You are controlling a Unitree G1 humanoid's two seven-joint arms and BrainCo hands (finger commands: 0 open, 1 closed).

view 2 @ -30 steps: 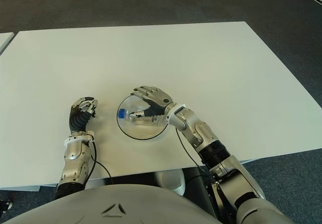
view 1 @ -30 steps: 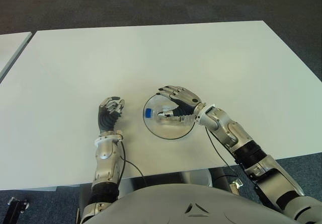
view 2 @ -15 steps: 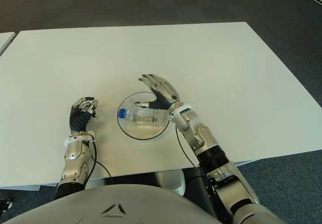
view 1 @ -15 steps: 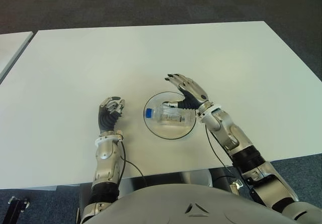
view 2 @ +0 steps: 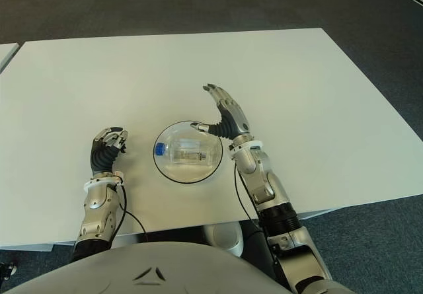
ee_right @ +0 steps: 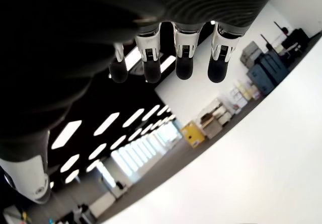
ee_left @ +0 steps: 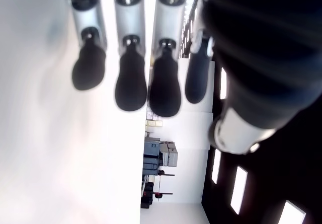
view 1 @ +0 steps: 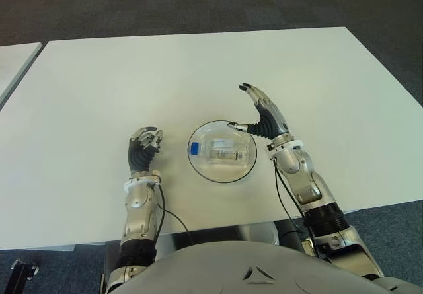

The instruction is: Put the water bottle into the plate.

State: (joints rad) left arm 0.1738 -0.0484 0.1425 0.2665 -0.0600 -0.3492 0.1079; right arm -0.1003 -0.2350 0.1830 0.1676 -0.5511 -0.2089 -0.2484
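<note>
A clear water bottle (view 1: 223, 153) with a blue cap (view 1: 194, 148) lies on its side inside the round glass plate (view 1: 246, 170) near the table's front edge. My right hand (view 1: 262, 114) is raised just right of the plate, fingers spread and straight, holding nothing and apart from the bottle. In the right wrist view its fingertips (ee_right: 177, 66) point away with nothing between them. My left hand (view 1: 143, 147) shows left of the plate with its fingers curled and holding nothing.
The white table (view 1: 198, 76) stretches wide behind and beside the plate. Its front edge (view 1: 370, 205) runs close to my arms. A second table's corner (view 1: 13, 59) shows at the far left, with dark carpet beyond.
My right hand stayed open and lifted away up and to the right. The bottle stays lying in the plate. The left hand has not moved.
</note>
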